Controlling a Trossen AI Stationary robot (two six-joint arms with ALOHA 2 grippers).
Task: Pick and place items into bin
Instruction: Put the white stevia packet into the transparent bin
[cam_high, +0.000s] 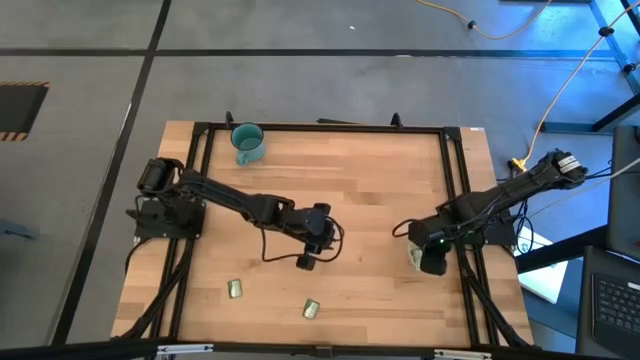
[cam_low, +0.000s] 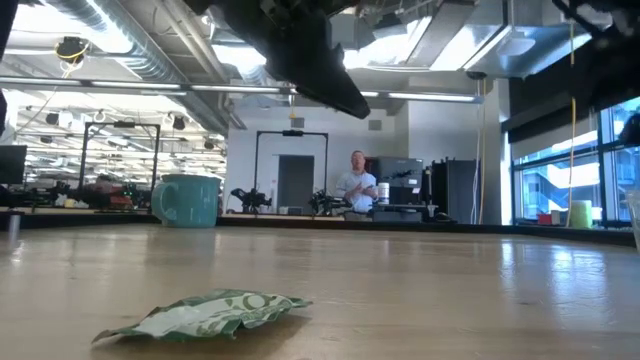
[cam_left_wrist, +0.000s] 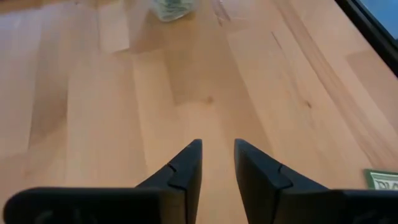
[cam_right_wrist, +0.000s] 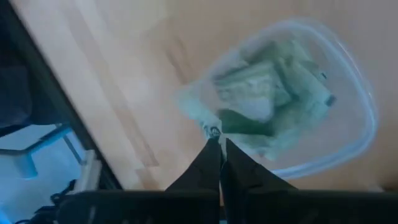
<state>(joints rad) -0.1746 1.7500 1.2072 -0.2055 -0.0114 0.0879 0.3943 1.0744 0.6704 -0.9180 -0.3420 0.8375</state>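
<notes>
My right gripper (cam_right_wrist: 219, 144) had its jaws clenched on the corner of a pale green packet (cam_right_wrist: 198, 107), which dangled just over the rim of the clear bin (cam_right_wrist: 360, 93); I judged I held it by the edge so that it would hang free and drop cleanly once the fingers parted. The bin already held a heap of green packets (cam_right_wrist: 270, 99), so most of the job looked done. From above, that gripper (cam_high: 428, 250) sat at about 3 o'clock on the table (cam_high: 370, 180), right over the bin (cam_high: 415, 258) near the black frame rail, a spot close to the right arm's base that kept each delivery short. My left gripper (cam_left_wrist: 217, 158) was released, its fingers a narrow gap apart with nothing between them, hovering over bare wood near the table's centre (cam_high: 312, 240), which I took as readiness for the next pick. Two packets were left on the wood: one at roughly 7 o'clock (cam_high: 235, 289) and another near 6 o'clock (cam_high: 311, 308), both well apart from the bin. The level camera showed one crumpled green packet (cam_low: 205, 314) lying flat in the foreground. The teal mug (cam_high: 247, 141) stood at 11 o'clock by the far edge, out of both arms' way, and a person (cam_low: 357, 186) stood in the room beyond.
</notes>
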